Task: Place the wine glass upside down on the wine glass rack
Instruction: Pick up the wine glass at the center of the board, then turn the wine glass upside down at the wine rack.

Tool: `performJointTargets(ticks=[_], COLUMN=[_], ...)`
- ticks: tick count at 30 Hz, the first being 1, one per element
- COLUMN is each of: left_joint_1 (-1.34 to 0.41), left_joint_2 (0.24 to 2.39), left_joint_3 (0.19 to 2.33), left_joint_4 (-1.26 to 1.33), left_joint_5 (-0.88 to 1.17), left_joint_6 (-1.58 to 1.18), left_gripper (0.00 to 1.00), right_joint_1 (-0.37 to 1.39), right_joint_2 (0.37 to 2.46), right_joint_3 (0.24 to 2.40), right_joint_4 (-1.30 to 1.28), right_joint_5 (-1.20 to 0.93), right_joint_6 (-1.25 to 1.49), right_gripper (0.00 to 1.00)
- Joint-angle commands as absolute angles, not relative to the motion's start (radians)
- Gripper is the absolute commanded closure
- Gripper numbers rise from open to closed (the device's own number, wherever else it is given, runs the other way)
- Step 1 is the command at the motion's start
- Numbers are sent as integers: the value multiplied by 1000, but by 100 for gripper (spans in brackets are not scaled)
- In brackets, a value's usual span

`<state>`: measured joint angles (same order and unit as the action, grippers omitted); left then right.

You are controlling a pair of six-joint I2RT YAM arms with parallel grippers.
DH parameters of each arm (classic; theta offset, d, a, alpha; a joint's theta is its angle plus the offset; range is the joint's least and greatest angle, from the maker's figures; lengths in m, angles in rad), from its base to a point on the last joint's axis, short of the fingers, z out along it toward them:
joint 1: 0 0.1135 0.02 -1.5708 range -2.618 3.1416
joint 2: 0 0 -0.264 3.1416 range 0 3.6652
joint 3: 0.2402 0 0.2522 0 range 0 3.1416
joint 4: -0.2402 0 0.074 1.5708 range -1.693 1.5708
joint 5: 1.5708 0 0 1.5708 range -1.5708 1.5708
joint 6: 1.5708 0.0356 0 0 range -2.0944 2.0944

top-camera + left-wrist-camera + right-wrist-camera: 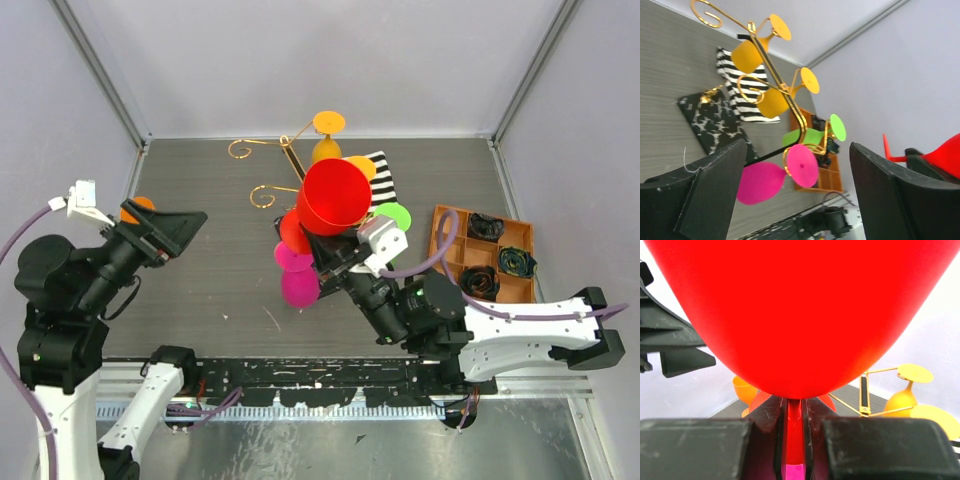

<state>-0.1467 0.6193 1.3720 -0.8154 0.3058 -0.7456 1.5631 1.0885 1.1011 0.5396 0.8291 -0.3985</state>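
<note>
My right gripper [338, 243] is shut on the stem of a red wine glass [333, 195], held above the table with its open bowl facing up at the top camera. In the right wrist view the red bowl [800, 310] fills the frame above my gripper [795, 440]. The gold wire rack [285, 152] stands just behind it and carries orange, green and pink glasses. The rack [800, 117] and its black veined base [715, 122] show in the left wrist view. My left gripper [168, 232] is open and empty at the far left; it also shows in the left wrist view [795, 195].
A black-and-white striped cloth [385, 172] lies behind the rack. An orange divided tray [448, 232] with black coiled items sits at the right. An orange glass [137, 208] sits behind my left gripper. Grey walls close in the table on three sides.
</note>
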Motion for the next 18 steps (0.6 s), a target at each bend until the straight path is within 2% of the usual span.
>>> performJointTargets(ticks=[1, 8, 14, 18], left_joint_1=[-93, -54, -64, -199], left_joint_2=[593, 641, 760, 809], left_joint_3=[1333, 1259, 1379, 1365], left_joint_4=[-550, -407, -426, -402], left_joint_5=[507, 546, 604, 524], left_joint_6=[-938, -1023, -923, -896], left_gripper=[9, 10, 10, 11], right_joint_1=[1561, 1556, 1550, 1548], right_joint_2=[1014, 933, 913, 913], right_joint_3=[1051, 992, 974, 962], right_joint_4=[557, 556, 563, 602], right_joint_5=[867, 889, 898, 910], right_joint_6=[-446, -475, -482, -500], right_gripper=[99, 99, 99, 99])
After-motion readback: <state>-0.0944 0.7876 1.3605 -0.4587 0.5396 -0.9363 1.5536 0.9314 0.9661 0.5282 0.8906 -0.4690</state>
